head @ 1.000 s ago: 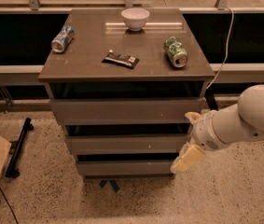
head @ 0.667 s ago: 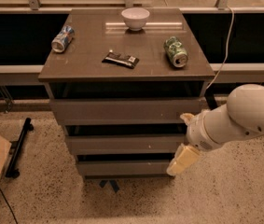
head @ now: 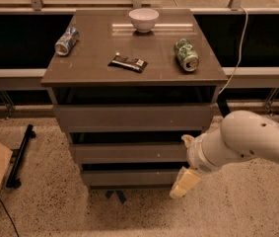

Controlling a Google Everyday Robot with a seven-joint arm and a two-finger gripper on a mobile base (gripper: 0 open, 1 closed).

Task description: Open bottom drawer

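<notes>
As two cans [head: 66, 40] [head: 187, 55] lie above, one hand [head: 184, 182] flanks the bottom drawer [head: 129, 177].

Glossy grey-brown cabinet top [head: 94, 73]; matt-faced bottom drawer [head: 129, 177]; speckled terrazzo floor [head: 55, 206]; smooth cream plastic gripper [head: 184, 182] at drawer's rt end.

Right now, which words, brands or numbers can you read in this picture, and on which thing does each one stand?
Green can: print too blurred to read.
Blue-and-silver can: too blurred to read.
Dark snack wrapper: light marks, unreadable.
Gripper, beside the bottom drawer at its right end: no text.
</notes>
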